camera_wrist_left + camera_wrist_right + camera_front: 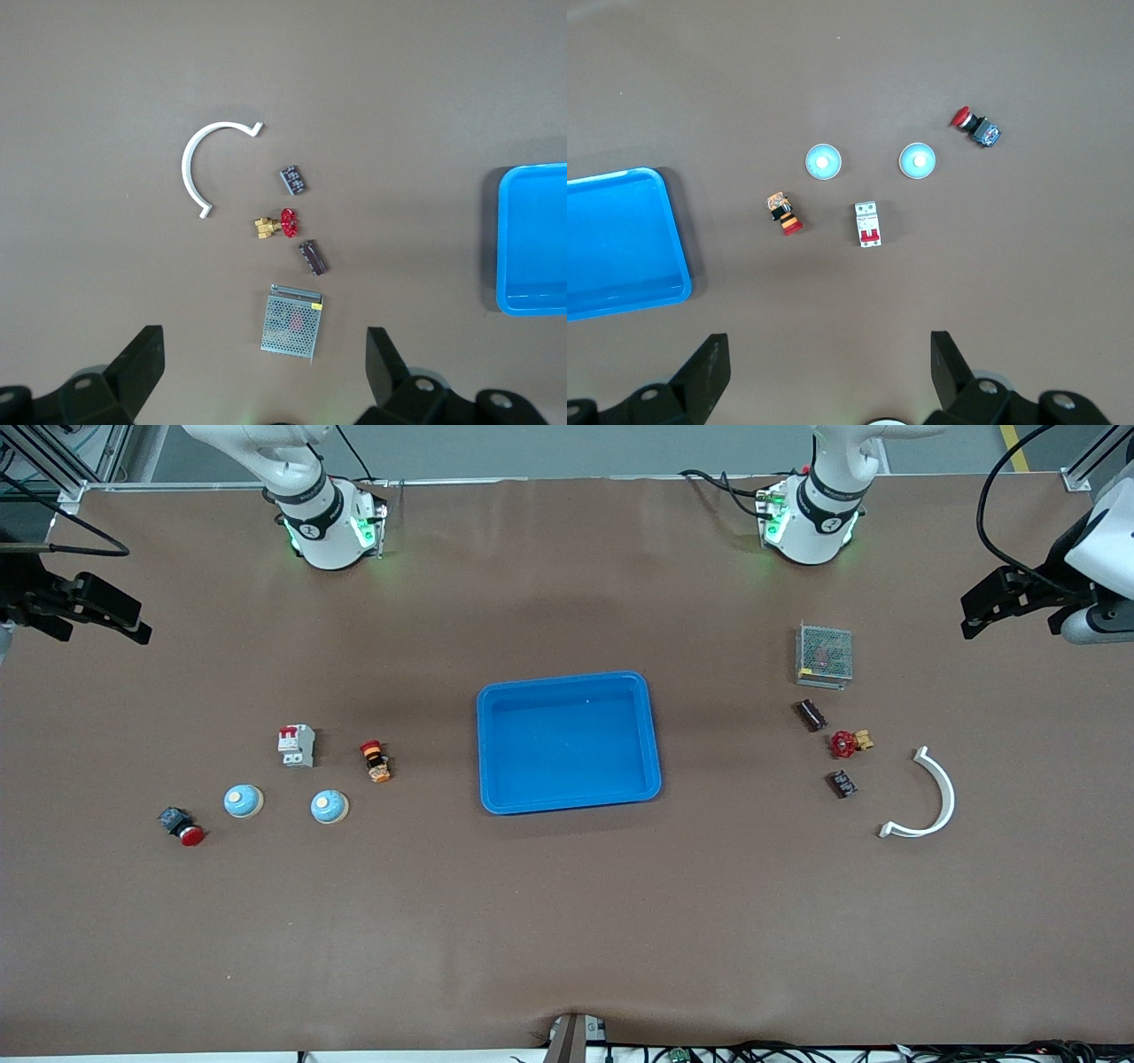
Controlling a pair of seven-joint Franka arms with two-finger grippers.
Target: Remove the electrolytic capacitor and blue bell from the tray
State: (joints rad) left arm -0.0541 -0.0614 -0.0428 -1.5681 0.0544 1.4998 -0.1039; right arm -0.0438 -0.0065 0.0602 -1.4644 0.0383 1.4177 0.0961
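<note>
Left gripper (261, 372) wide over capacitors (294, 179), right gripper (824, 372) wide over bells (823, 162) — blue tray (567, 686) whole only from front

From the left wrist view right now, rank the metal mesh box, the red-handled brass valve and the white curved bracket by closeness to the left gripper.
1. Metal mesh box: just ahead of the open left gripper, between its fingers.
2. Red-handled brass valve: past the box, between two dark capacitors.
3. White curved bracket: farthest, toward the left arm's end of the table.

High front view — 2 downward wrist views
</note>
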